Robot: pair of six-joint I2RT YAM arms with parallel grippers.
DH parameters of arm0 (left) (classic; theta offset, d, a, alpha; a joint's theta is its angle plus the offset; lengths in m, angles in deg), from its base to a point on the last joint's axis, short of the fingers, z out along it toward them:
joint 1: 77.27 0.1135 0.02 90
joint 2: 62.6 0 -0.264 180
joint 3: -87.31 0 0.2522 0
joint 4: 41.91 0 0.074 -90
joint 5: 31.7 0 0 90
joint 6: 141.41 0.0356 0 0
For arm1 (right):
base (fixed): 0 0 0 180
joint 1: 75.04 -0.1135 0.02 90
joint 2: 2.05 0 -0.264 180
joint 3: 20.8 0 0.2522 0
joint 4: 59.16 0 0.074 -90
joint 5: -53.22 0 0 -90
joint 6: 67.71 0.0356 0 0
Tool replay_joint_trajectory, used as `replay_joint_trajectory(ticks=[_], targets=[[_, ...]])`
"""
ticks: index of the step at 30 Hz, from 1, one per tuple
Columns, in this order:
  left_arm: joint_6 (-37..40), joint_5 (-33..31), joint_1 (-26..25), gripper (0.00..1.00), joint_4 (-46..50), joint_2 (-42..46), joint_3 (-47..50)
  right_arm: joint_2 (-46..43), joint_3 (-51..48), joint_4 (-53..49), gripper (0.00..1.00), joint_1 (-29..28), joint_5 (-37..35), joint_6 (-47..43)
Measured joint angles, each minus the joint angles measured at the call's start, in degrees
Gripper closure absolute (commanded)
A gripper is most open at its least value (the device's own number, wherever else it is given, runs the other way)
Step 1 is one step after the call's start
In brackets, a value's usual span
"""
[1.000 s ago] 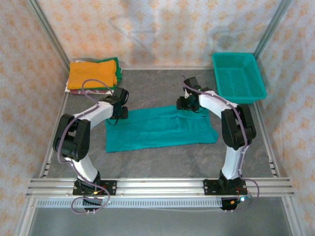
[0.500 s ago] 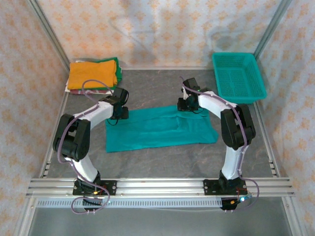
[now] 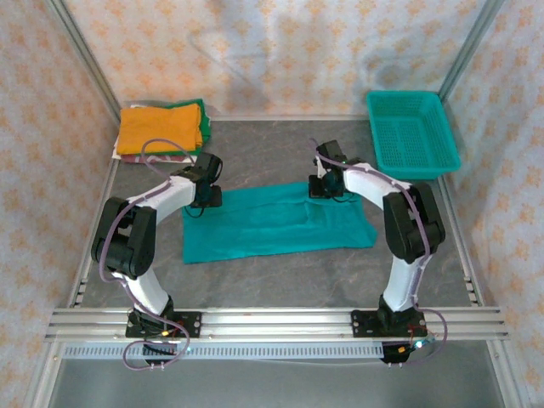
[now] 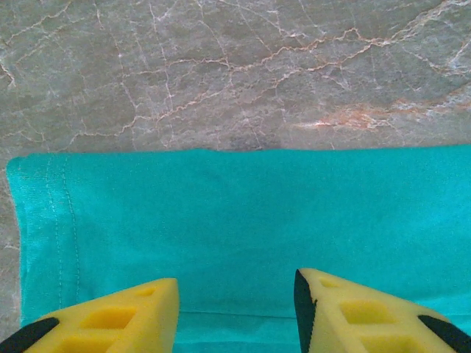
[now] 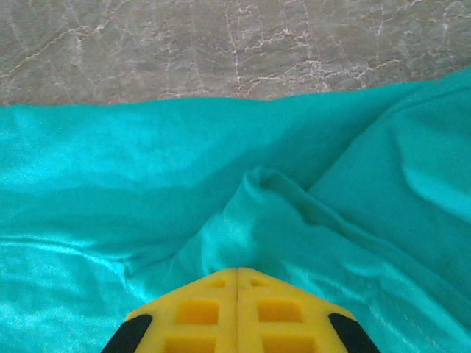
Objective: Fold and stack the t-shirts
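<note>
Two spots on the far edge of the teal t-shirt (image 3: 276, 223), which lies long left-to-right: my right pincer (image 5: 237, 273) is shut and empty over the cloth, my left pincer (image 4: 235, 290) straddles it half-open.

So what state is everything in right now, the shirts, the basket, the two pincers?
teal t-shirt: folded into a long strip, flat on the table, puckered near the right pincer.
shirt stack: folded, piled, orange on top.
basket: upright, empty.
left pincer: open, over the teal t-shirt's edge.
right pincer: shut and empty, over the teal t-shirt.
</note>
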Motion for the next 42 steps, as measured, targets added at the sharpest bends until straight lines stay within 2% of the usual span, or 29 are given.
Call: replay_joint_trajectory(ticks=[9, 10, 11, 14, 17, 18, 27, 34, 38, 42], targets=[[-0.13, -0.59, 0.00, 0.55, -0.09, 0.02, 0.63, -6.08, -3.10, 2.95, 1.00, -0.44, -1.36, 2.45], [-0.13, -0.61, 0.00, 0.55, -0.13, 0.02, 0.70, -6.08, -3.50, 3.17, 0.93, -0.48, -1.79, 2.84], [-0.13, -0.76, 0.00, 0.55, -0.15, 0.02, 0.81, -6.08, -3.93, 3.34, 0.82, -0.59, -2.27, 3.23], [-0.13, -1.03, 0.00, 0.55, -0.17, 0.02, 1.05, -6.05, -4.83, 3.54, 0.66, -0.70, -3.93, 5.11], [-0.13, -1.03, 0.00, 0.55, -0.15, 0.02, 1.18, -5.53, -4.13, 3.87, 0.57, -0.70, -4.11, 7.69], [-0.13, -1.03, 0.00, 0.55, -0.17, 0.02, 1.18, -5.14, -3.56, 3.96, 0.56, -0.70, -4.20, 8.50], [-0.13, -1.27, 0.00, 0.55, -0.15, 0.22, 1.42, 3.26, 3.13, 4.02, 0.61, -1.22, -6.93, 11.54], [-0.13, -1.46, 0.00, 0.55, -0.15, 0.22, 1.60, 4.76, 4.00, 2.49, 0.92, -2.45, -8.26, 11.82], [-0.13, -1.46, 0.00, 0.55, -0.15, 0.22, 1.60, 4.46, 3.98, 2.32, 1.00, -2.45, -8.94, 11.91], [-0.13, -1.44, 0.00, 0.55, -0.15, 0.22, 1.60, 1.68, 3.32, 1.62, 1.00, -2.45, -10.23, 12.50]])
